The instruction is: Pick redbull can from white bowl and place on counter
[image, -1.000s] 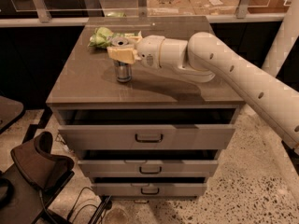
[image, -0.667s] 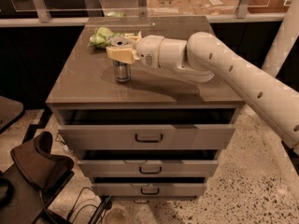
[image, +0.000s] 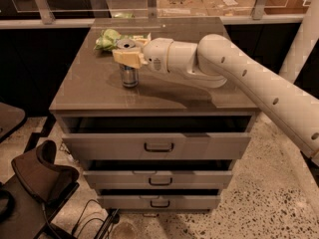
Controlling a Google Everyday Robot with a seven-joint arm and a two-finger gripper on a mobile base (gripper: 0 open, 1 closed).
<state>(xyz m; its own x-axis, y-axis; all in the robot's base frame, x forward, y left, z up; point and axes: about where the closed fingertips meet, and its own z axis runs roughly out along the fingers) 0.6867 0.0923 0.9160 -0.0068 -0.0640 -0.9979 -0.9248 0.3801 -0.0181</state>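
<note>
The redbull can [image: 129,77] stands upright on the counter [image: 164,91], left of its middle, with its silver top just above my gripper. My gripper [image: 130,51] is opening around the can's upper part, one cream finger [image: 128,59] across its front. The can's base rests on or just above the counter top. My white arm reaches in from the right. The white bowl is hidden or out of view.
A green crinkled snack bag [image: 107,38] lies at the counter's back left, just behind the gripper. The top drawer [image: 157,146] of the cabinet is pulled slightly out. A dark chair [image: 42,176] stands at the lower left on the speckled floor.
</note>
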